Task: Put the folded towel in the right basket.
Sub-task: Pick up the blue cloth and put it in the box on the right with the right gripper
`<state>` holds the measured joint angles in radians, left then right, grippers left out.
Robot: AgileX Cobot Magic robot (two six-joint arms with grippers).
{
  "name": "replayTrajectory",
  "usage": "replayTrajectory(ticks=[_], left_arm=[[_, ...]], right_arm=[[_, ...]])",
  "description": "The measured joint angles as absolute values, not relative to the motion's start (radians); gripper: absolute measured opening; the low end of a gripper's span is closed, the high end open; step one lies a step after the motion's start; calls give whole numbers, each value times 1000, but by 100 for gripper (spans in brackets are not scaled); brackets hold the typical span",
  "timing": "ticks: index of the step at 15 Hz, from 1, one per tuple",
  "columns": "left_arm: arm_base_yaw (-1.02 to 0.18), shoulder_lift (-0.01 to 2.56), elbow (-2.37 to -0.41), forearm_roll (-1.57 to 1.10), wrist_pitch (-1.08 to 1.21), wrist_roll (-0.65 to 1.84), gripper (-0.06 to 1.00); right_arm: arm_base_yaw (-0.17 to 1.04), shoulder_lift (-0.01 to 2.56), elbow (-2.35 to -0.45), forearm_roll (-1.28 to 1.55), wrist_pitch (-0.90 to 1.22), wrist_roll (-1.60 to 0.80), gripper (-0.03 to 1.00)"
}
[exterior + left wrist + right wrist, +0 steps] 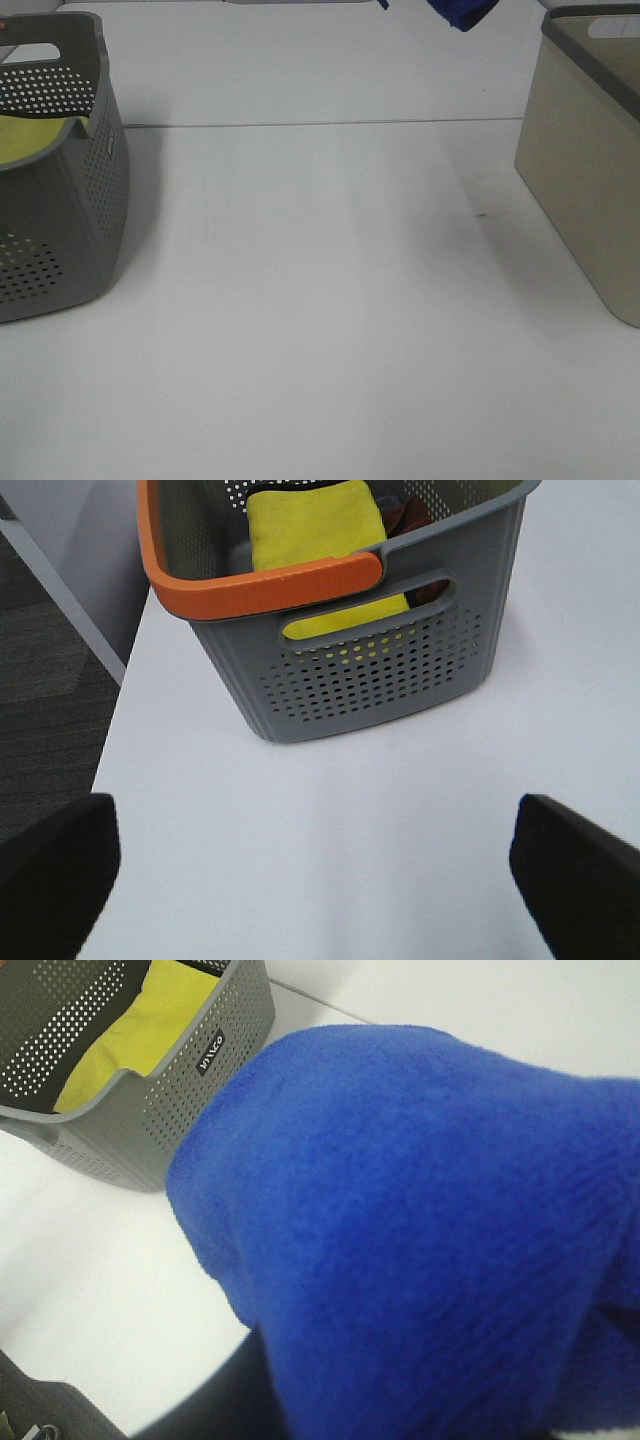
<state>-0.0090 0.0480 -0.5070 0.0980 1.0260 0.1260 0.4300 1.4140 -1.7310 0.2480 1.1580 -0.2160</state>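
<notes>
The folded towel is blue and fleecy. It hangs in the air at the top edge of the exterior view (462, 12), left of the beige right basket (585, 160), and fills most of the right wrist view (430, 1240). My right gripper is shut on it; only a dark finger (225, 1405) shows under the cloth. My left gripper (315, 880) is open and empty, well above the table in front of the grey perforated left basket (370, 670).
The left basket (60, 200) has an orange handle (260, 588) and holds a yellow towel (315, 525). The white table (320, 300) lies between the baskets. In the left wrist view the table's edge (125, 680) drops to dark floor.
</notes>
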Motion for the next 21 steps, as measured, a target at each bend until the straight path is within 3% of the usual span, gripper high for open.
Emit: replayTrajectory(ticks=[4,11,14,16,21], left_arm=[[-9,48,-507,98,1026,126,99],[-9,48,-507,98,1026,126,99],[-9,48,-507,98,1026,126,99],[-9,48,-507,98,1026,126,99],[-9,48,-507,98,1026,126,99]], right_arm=[[379,1414,-1733,283,1178,-215,13],[-178,1415,-1733,633,1205,-315,13],[-334,1431,-1733,644,1205,-314,13],[-389,1461,-1733,645,1204,-312,13],[-399,1588,-1733,587,1155,-302,13]])
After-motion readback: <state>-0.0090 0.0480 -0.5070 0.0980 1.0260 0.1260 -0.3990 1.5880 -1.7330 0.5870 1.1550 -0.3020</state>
